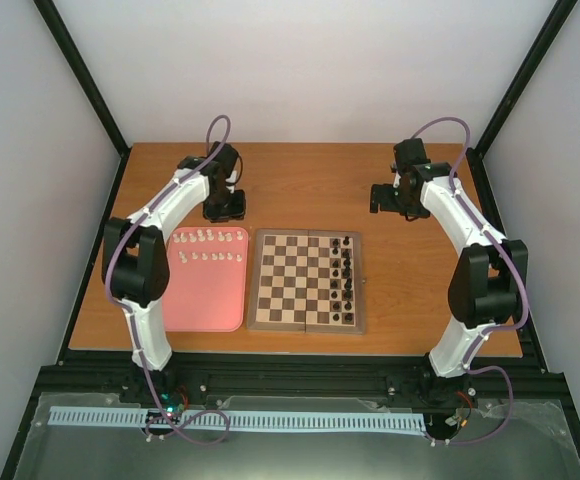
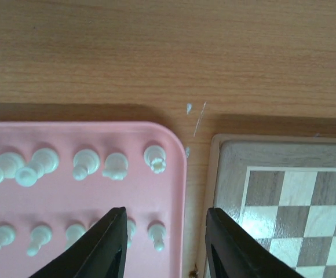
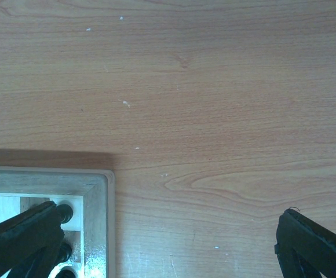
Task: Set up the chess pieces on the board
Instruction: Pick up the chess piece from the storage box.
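The white chess pieces (image 1: 202, 237) sit on the pink tray (image 1: 205, 305), none on the board (image 1: 300, 282). They form two rows running from 9 to 3 o'clock across the tray's 12 o'clock end. The tray's long axis runs from 12 to 6 o'clock, and it lies just beside the board at the board's 9 o'clock side. The board lies flat on the wooden surface (image 1: 410, 280) with its edges square to the surface's edges. Black pieces (image 1: 347, 270) fill two columns along its 3 o'clock side, running from 12 to 6 o'clock.

The left claw (image 1: 225, 205) hangs over the tray's 12 o'clock edge near the corner closest to the board. In the left wrist view its fingers (image 2: 107, 246) stand apart and released, grasping nothing, with a small white piece (image 2: 156, 236) showing on the tray in the gap. Whether every piece stands upright I cannot tell.

The right claw (image 1: 390, 197) hovers at about 1 o'clock from the board, spread wide and empty.
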Robot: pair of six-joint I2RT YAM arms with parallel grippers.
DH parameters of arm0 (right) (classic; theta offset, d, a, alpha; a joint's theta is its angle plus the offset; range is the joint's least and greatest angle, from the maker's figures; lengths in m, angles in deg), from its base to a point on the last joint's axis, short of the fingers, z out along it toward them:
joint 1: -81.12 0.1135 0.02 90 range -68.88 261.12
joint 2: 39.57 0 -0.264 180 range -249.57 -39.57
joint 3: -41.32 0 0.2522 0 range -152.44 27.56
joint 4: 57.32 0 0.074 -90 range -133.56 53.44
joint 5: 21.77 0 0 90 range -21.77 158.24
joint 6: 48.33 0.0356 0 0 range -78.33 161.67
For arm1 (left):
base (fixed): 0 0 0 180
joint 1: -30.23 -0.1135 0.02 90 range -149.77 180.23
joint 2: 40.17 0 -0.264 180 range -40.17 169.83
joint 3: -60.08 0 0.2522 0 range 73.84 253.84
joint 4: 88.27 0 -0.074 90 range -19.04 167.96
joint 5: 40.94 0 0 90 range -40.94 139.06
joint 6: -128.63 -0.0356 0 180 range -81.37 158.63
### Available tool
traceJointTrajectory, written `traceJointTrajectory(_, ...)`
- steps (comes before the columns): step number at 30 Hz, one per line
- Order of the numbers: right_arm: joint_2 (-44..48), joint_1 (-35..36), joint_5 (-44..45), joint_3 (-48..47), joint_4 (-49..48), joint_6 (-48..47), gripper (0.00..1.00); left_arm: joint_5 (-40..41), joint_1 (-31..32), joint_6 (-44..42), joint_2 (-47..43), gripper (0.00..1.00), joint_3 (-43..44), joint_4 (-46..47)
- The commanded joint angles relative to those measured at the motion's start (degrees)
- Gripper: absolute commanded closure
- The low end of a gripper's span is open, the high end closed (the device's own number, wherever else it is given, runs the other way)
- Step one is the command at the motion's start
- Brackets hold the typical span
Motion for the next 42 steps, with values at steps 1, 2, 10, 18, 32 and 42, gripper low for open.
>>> traceJointTrajectory(1,-0.94,-0.79,0.65,-0.66,-0.05,-0.47,0.00,-0.57,0.84,-0.91,1.84,0.61,3.45,1.43)
traceJointTrajectory(2,-1.02,-0.79,0.69,-0.53,-0.05,-0.49,0.00,-0.33,0.97,-1.03,2.39,0.61,3.41,1.56)
traceJointTrajectory(10,-1.69,-0.95,0.75,-0.60,0.30,-0.58,0.00,1.20,1.36,-0.54,6.90,0.61,4.99,1.18)
traceJointTrajectory(18,-2.57,-1.06,-0.33,-0.91,0.31,-0.49,0.00,2.34,1.53,0.04,10.00,0.68,5.65,1.08)
traceJointTrajectory(32,-2.82,-1.15,-0.60,-0.62,0.08,-0.47,0.00,3.78,1.53,-0.27,12.47,0.69,5.51,0.67)
traceJointTrajectory(42,-2.57,-1.23,-1.04,0.30,-0.25,-0.40,0.00,3.64,1.51,-0.35,13.61,0.73,5.01,1.34)
